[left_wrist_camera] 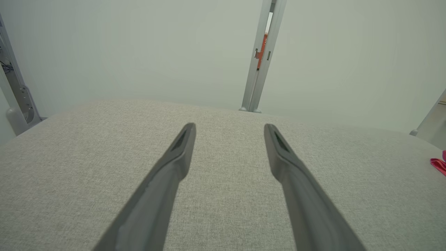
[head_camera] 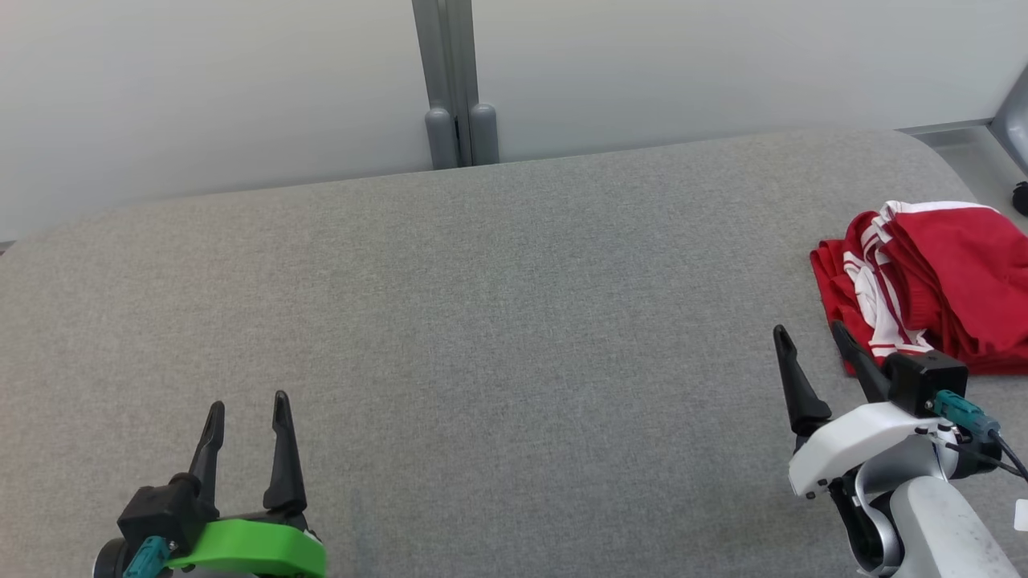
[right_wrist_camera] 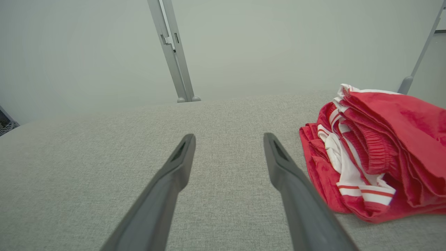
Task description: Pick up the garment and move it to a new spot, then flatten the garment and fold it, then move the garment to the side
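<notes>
Both my grippers are open and empty. Left gripper [head_camera: 248,401] hangs over the near left part of the worktop [head_camera: 482,321], fingers spread with nothing between them. Right gripper [head_camera: 809,329] is the same, jaws wide, over the near right part. Garment [head_camera: 948,265], red with white striped trim, sits at the right edge of the worktop in several rumpled layers, with an elastic waistband showing in the right wrist view. Its far right side is cut off by the head view's border. My right gripper's outer finger is just beside the garment's near left corner, no contact that I can see. Step call is ambiguous: a layered pile at the edge fits a garment waiting for pickup, and equally a folded one already parked at the side. The layers look loose rather than crisp, which doesn't settle it. Any work on it falls to my right arm, the nearest. The cloth is limp, so a pinch on the top layer alone would likely spill the stack.
</notes>
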### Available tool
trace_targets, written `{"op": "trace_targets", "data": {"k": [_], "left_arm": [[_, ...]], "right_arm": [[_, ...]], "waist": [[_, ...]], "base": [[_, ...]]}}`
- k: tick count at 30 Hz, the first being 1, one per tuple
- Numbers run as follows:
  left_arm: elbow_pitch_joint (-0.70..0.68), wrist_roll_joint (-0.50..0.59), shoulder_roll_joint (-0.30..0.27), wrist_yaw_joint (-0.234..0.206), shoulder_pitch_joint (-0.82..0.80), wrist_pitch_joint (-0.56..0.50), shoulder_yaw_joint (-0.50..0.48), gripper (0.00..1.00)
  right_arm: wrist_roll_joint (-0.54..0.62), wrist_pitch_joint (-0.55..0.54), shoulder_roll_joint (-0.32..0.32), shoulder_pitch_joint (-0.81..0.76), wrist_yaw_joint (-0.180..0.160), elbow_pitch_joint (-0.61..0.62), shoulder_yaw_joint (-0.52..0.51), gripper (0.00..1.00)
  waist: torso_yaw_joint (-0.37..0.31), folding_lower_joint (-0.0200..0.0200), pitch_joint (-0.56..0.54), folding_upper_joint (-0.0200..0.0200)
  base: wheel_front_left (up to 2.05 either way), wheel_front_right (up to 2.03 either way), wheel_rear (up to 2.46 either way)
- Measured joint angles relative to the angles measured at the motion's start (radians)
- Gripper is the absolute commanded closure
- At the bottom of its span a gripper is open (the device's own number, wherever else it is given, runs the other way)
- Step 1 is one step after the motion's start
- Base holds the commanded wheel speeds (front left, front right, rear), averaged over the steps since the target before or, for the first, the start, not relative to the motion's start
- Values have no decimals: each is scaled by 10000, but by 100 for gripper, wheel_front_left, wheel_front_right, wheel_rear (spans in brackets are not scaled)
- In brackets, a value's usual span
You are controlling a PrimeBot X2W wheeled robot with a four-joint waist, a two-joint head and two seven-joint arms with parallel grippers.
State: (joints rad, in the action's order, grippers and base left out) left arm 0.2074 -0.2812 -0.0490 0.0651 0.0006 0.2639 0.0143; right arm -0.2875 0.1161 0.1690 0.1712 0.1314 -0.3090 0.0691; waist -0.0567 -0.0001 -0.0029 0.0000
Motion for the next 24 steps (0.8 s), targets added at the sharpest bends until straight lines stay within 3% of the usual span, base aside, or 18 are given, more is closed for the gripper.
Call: {"op": "trace_targets", "data": {"k": [22,23,24], "left_arm": [[38,-59,0,-186,42,0,171,0],[35,-54,0,-209,42,0,174,100],[104,-75,8,-209,47,-2,180,100]], "right_arm": [[-75,-2,-171,-6,0,-180,8,0],[-75,-4,-173,-6,0,-180,8,100],[-75,-2,-188,-34,2,-238,10,100]], "waist": [[93,0,-132,0],[90,0,-145,0],[89,0,-150,0]], "base": [[0,0,0],[0,0,0],[0,0,0]]}}
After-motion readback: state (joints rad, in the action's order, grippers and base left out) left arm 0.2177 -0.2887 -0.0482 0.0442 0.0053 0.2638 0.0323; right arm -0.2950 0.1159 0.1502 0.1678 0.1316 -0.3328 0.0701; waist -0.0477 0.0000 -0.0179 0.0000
